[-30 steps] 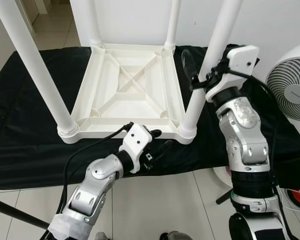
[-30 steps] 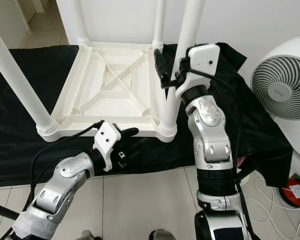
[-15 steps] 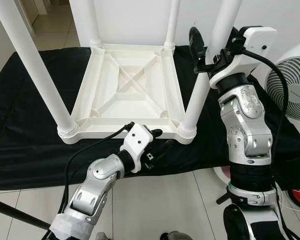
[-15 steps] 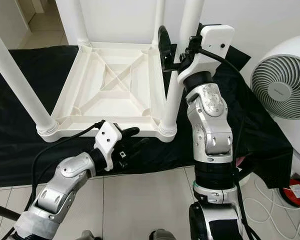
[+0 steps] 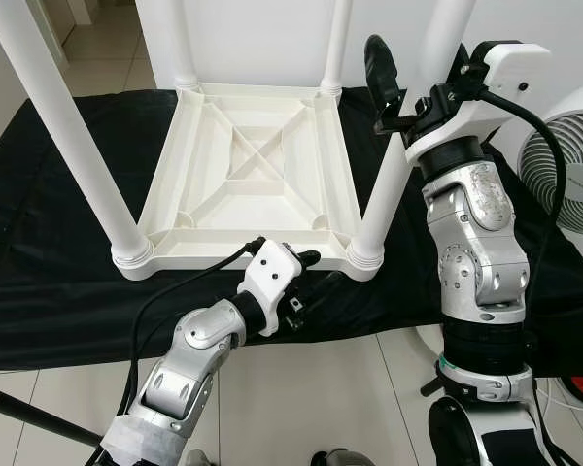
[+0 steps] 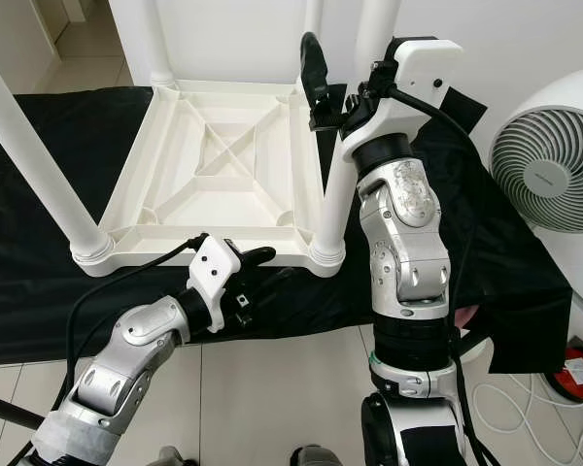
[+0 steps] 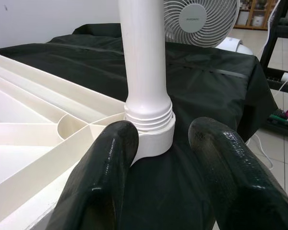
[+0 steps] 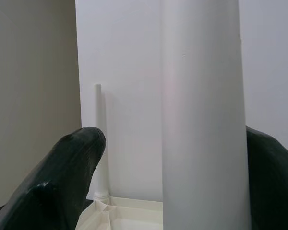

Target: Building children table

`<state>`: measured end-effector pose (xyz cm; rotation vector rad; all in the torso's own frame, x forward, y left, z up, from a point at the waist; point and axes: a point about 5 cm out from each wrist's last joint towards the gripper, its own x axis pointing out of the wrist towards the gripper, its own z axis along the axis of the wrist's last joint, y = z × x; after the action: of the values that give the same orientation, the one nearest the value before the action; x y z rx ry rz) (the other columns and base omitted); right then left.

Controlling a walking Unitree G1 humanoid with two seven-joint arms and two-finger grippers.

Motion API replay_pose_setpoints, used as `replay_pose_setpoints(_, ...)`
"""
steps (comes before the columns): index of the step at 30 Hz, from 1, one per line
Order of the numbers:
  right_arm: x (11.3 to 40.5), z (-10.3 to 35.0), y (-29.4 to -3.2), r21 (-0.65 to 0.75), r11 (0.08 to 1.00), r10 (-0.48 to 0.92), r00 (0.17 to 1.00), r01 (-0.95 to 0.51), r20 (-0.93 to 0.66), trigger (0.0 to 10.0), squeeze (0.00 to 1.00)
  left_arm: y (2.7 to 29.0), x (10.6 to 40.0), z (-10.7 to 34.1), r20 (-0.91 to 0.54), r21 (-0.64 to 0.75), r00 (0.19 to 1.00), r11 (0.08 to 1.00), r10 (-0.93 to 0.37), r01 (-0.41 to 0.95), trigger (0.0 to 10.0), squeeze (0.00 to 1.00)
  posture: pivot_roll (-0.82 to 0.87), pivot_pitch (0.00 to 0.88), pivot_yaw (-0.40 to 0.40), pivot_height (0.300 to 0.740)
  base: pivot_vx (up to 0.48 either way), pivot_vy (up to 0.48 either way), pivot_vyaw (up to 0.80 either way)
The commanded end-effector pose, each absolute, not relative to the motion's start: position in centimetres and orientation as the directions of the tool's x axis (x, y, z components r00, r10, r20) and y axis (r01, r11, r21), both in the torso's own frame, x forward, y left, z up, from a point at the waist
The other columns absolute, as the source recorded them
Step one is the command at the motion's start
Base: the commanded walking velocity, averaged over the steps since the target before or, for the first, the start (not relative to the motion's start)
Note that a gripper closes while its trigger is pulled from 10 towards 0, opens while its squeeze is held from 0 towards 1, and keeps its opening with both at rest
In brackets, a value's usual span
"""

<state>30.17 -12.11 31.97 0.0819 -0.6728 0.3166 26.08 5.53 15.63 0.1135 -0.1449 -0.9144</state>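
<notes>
Item: white moulded-plastic children's table (image 5: 248,180), lying upside down on a black cloth-covered surface (image 5: 49,291), ribbed underside facing up, four white tubular plastic legs standing up from its corner sockets.

Handling, as judged: the table is looking light and stiff, a hollow ribbed shell. The legs are smooth and glossy, so likely to be slipping under the pads during twisting. The threaded collar at each leg's foot is probably the weak point if a leg is being forced off-axis. The best hold is around the shaft of a leg, square to it, with the tabletop being steadied near the same corner.

Right gripper (image 5: 405,85): raised high beside the near-right leg (image 5: 389,184) of the table, forearm standing almost upright, wrist bent toward the leg. Its two black fingers are sitting one on each side of the shaft with a visible gap, spread and not clamping.

Left gripper (image 5: 306,277): reaching low from the near edge of the table, forearm angled upward, fingertips pointing at the collar (image 7: 149,120) of the same leg. Its fingers (image 7: 108,158) are parted wide, gripping nothing, one lying just beside the corner socket.

Adjacent: a white floor fan (image 6: 549,160), standing right of the table.
</notes>
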Motion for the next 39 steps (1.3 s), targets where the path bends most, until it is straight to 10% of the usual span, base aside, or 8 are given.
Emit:
replay_pose_setpoints(1, 30.0, 32.2, -12.0, -0.018, 0.942, 0.270, 0.725, -0.335, 0.633, 10.0, 0.00, 5.8, 26.3, 15.4, 0.072, 0.163, 0.633, 0.635, -0.771, 0.755, 10.0, 0.00, -0.09, 0.039, -0.008, 0.740, 0.000, 0.000, 0.00)
replay_pose_setpoints(22, 29.8, 30.7, -14.5, 0.350, 0.856, 0.084, 0.770, -0.380, 0.633, 10.0, 0.00, 6.7, 26.5, 15.8, 0.057, 0.170, 0.630, 0.629, -0.775, 0.758, 10.0, 0.00, -0.08, 0.055, 0.049, 0.740, 0.000, 0.000, 0.00)
replay_pose_setpoints(39, 29.9, 30.7, -14.4, 0.376, 0.833, 0.094, 0.774, -0.405, 0.626, 10.0, 0.00, 6.9, 26.4, 15.9, 0.058, 0.170, 0.642, 0.641, -0.765, 0.748, 10.0, 0.00, -0.06, 0.065, 0.041, 0.740, 0.000, 0.000, 0.00)
